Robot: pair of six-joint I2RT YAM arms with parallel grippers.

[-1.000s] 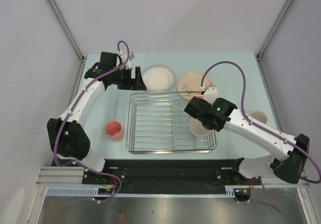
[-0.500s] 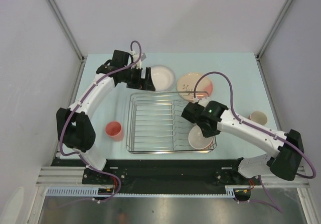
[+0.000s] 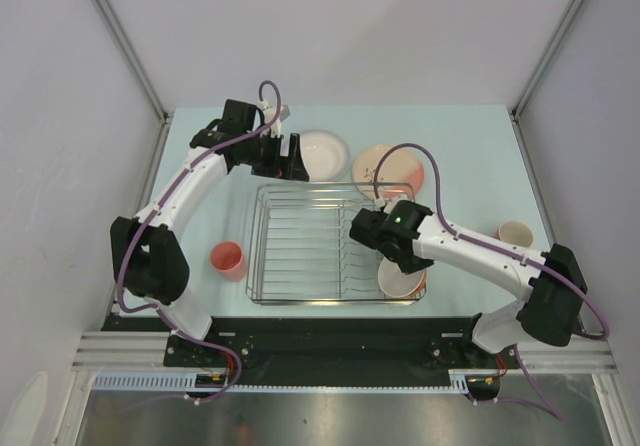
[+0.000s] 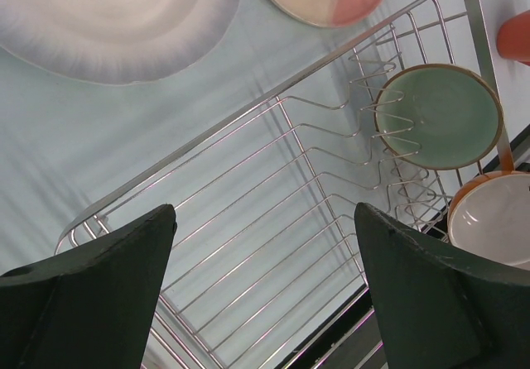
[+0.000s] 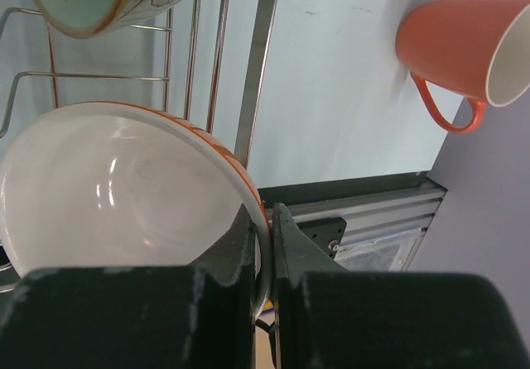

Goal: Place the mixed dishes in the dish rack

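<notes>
While the right gripper stands pinched together on the rim of the orange bowl, that bowl lies at the near right corner of the dish rack. Whether it rests on the wires cannot be told.

1. Dish rack: rectangular, bright silver wire, low raised sides, a row of looped upright prongs toward its right side. It stands mid-table, on a matte pale blue-green surface.
2. Orange bowl: round, orange outside, glossy white inside, tipped toward the right wrist camera.
3. Pale green bowl: round, smooth, thin brown rim. It lies among the prongs inside the rack, just beside the orange bowl.
4. White plate: large, round, pinkish-white, softly rippled face. It lies flat on the table just beyond the rack's far rail.
5. Patterned plate: round, cream with a coral-pink segment and a dark sprig motif. It lies flat on the table to the right of the white plate.
6. Coral-pink cup: plain cylinder, mouth up, on the table left of the rack, near it but apart.
7. Orange mug: loop handle, pale inside, on the table right of the rack.
8. Left gripper: 2 dark matte fingers spread wide apart, nothing between them. It hovers over the rack's far left corner beside the white plate.
</notes>
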